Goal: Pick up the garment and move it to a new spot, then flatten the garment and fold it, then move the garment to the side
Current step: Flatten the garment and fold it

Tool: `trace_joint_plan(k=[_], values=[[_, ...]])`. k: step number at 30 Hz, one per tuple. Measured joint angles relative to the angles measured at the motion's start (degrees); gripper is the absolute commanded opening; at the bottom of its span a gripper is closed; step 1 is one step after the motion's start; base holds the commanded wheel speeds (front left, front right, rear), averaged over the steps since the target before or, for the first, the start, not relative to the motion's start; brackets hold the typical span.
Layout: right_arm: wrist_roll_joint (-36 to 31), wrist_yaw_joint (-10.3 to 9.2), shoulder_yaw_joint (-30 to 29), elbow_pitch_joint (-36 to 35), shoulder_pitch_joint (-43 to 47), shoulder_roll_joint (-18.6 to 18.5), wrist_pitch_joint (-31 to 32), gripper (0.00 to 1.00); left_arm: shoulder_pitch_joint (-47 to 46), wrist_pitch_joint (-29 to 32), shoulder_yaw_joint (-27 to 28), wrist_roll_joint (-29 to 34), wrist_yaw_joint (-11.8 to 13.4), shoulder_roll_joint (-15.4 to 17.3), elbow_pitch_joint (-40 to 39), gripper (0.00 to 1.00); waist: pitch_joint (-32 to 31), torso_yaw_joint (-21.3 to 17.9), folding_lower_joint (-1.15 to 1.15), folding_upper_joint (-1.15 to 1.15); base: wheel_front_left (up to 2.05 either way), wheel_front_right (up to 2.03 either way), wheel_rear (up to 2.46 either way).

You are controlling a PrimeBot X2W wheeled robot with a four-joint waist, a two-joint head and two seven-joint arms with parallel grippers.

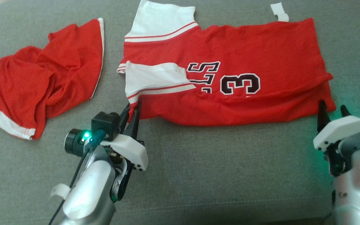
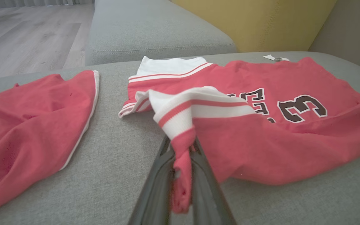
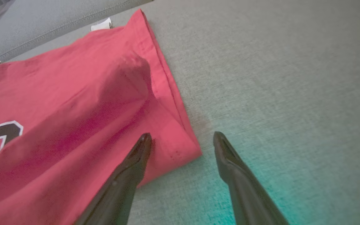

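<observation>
Far left, a crumpled red garment [image 1: 39,78] with white trim lies on the grey sofa cushion [image 1: 214,172]. The left gripper [image 1: 135,106] is pinched tight on the near-left corner of the red jersey [image 1: 261,47], which is spread mid-cushion. A black, white-edged "3" [image 1: 240,83] reads clearly; the letters [image 1: 203,73] beside it are half folded under. The right gripper [image 1: 333,106], jaws spread wide, straddles the near-right corner, with bare cushion beyond.
</observation>
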Motion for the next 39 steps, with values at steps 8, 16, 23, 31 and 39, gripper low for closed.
trace_joint_plan(k=[8, 16, 23, 31, 39], values=[[-1.8, 0.00, -1.8, 4.7, -5.1, 0.0, 1.2, 1.00, -0.7, 0.6, -0.4, 0.0, 0.0, 0.4, -1.1, 0.00, 2.4, 1.3, 0.00, 0.00, 0.00, 0.00, 0.00], [-3.3, 0.00, -2.6, 6.7, -7.7, -0.4, 1.9, 0.00, -1.4, 0.7, -0.5, -0.1, 0.1, 1.0, -1.2, 0.00, 3.0, 1.9, 0.00, 0.00, 0.00, 0.00, 0.00], [-2.0, 0.00, -1.7, 6.8, -4.4, -0.5, 1.7, 0.00, -0.5, 0.6, 0.1, -0.7, 0.6, 1.9, 1.0, 0.00, -0.2, 1.2, -0.01, 0.00, 0.00, 0.00, 0.00], [1.8, 0.01, -0.4, 2.3, 3.5, -0.6, 4.6, 0.00, 5.4, 1.5, -0.3, -2.2, 0.9, 2.8, 2.1, 0.00, -5.8, 0.2, -0.01, 0.00, 0.00, 0.00, 0.00], [5.8, 0.01, 1.1, -5.6, 13.8, -0.6, 10.1, 0.00, 12.8, 5.0, -2.1, -3.6, 0.5, 3.6, 0.0, 0.00, -10.9, -0.8, -0.01, 0.00, 0.00, 0.00, 0.00]])
